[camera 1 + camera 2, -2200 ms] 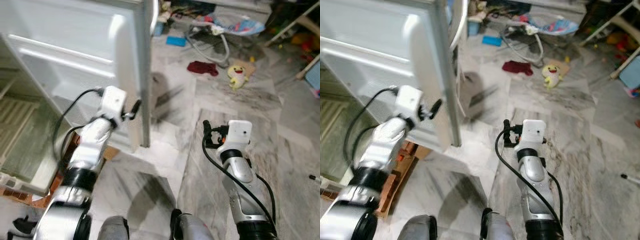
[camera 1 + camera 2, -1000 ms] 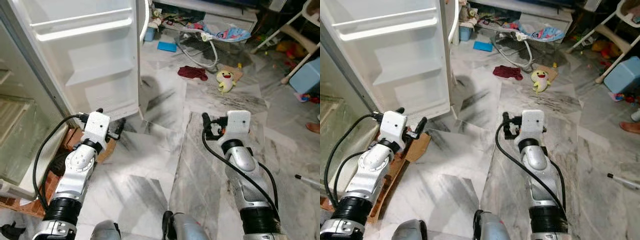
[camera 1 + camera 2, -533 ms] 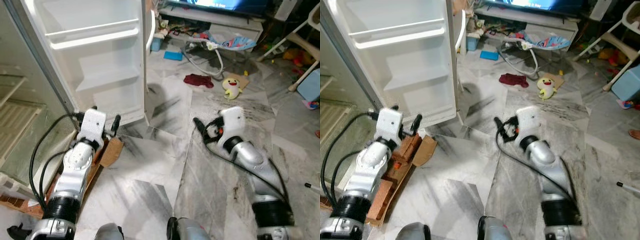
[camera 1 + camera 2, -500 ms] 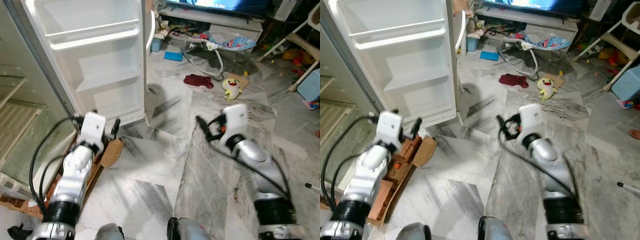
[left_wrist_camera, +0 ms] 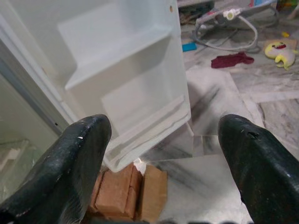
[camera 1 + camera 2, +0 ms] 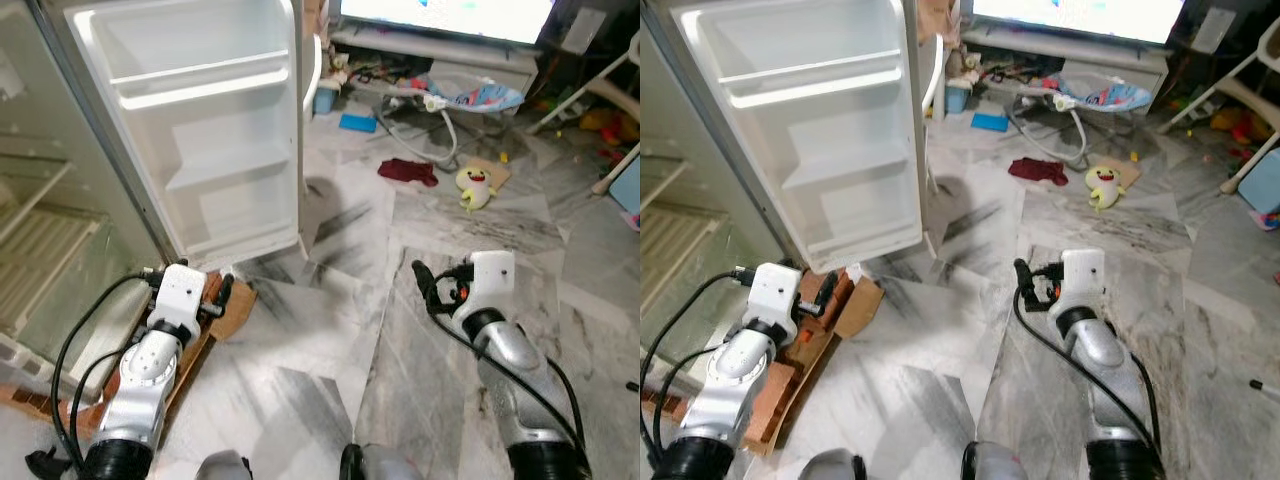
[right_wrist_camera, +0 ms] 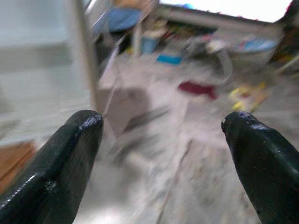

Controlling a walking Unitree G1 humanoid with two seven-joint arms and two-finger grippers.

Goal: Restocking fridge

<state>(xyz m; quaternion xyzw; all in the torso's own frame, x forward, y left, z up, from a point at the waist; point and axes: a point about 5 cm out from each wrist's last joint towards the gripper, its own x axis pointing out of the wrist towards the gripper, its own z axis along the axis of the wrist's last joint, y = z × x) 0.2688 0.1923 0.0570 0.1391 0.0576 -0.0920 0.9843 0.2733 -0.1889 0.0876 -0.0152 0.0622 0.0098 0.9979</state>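
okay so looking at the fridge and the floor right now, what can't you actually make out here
- Fridge interior: cut off by the left edge of the eye views; contents cannot be told.
- Right wrist view: motion-blurred; the red cloth and clutter behind it are smears.
- TV stand clutter: too small to identify.
- Bricks: partly hidden by the left arm.

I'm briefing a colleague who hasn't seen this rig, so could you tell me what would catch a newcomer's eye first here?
First, the wide-open fridge door on the left, its white shelves bare. Next, the cluttered marble floor beyond it: a dark red cloth and a yellow plush toy near the back. Low in front, the left hand and right hand are both open and hold nothing.
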